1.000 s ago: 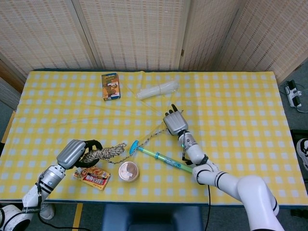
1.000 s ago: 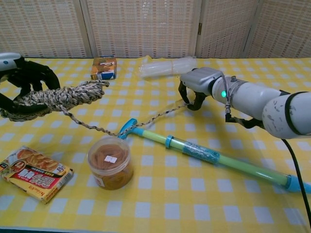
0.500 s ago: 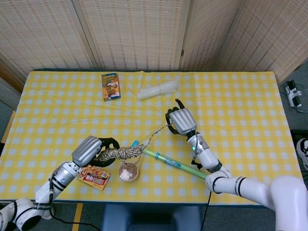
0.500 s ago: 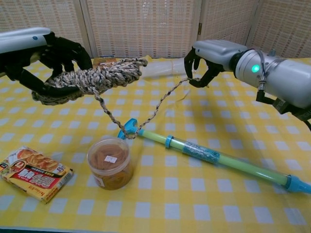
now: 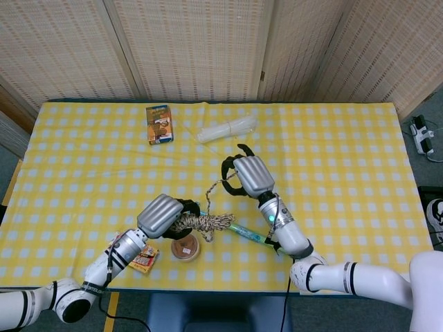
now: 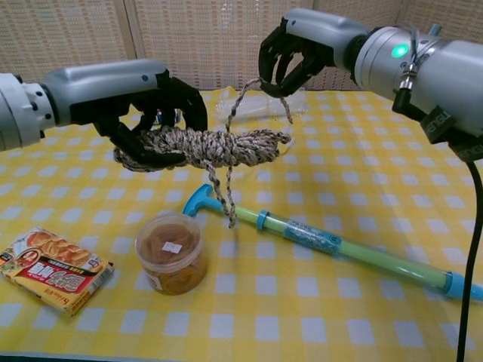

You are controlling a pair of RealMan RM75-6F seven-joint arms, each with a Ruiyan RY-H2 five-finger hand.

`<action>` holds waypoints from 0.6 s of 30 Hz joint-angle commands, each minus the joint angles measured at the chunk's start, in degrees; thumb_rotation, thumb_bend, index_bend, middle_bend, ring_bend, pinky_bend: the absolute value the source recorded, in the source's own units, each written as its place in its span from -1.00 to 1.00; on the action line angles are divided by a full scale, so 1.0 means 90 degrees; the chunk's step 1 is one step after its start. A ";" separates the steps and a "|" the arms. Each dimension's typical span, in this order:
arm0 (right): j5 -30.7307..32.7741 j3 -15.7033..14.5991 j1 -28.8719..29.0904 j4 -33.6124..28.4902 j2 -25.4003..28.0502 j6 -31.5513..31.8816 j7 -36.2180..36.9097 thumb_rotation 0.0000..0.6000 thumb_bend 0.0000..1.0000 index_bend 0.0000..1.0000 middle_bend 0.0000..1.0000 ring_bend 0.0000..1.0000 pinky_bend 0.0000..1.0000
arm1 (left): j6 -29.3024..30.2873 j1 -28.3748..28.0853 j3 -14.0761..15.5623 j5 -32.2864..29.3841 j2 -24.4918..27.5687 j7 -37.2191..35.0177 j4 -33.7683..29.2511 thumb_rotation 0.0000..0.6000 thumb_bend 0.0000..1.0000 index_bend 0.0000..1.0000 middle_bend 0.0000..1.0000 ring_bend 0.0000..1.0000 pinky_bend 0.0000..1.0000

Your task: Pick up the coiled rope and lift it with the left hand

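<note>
woven screen panels (image 5: pixel 187 48), yellow checked table (image 5: pixel 332 138)

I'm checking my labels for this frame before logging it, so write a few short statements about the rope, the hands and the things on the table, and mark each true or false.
1. The left hand grips the coiled rope and holds it above the table. True.
2. The right hand is open and holds nothing. False: it pinches the rope's loose strand.
3. The round tub stands on the table near the blue handle of the green tube. True.
4. The snack packet is held in the left hand. False: it lies on the table.
5. The small box lies at the far side of the table. True.
</note>
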 commanded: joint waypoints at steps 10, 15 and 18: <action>-0.0175 0.0013 -0.0303 -0.1267 0.0455 0.0295 0.0642 1.00 0.07 0.39 -0.02 -0.19 -0.80 | 0.0183 -0.0720 -0.0616 -0.3721 -0.1080 0.1233 0.0237 1.00 0.40 0.21 0.27 0.31 0.48; -0.0516 -0.0111 -0.0429 -0.1619 0.0616 0.0336 0.0888 1.00 0.09 0.39 -0.02 -0.19 -0.80 | 0.0415 -0.0746 -0.0935 -0.4521 -0.1201 0.0947 0.0304 1.00 0.40 0.19 0.27 0.31 0.48; -0.0783 -0.0240 -0.0534 -0.1852 0.0711 0.0397 0.0996 1.00 0.10 0.39 -0.02 -0.19 -0.78 | 0.0454 -0.0687 -0.1193 -0.4923 -0.1211 0.0580 0.0319 1.00 0.41 0.18 0.27 0.31 0.48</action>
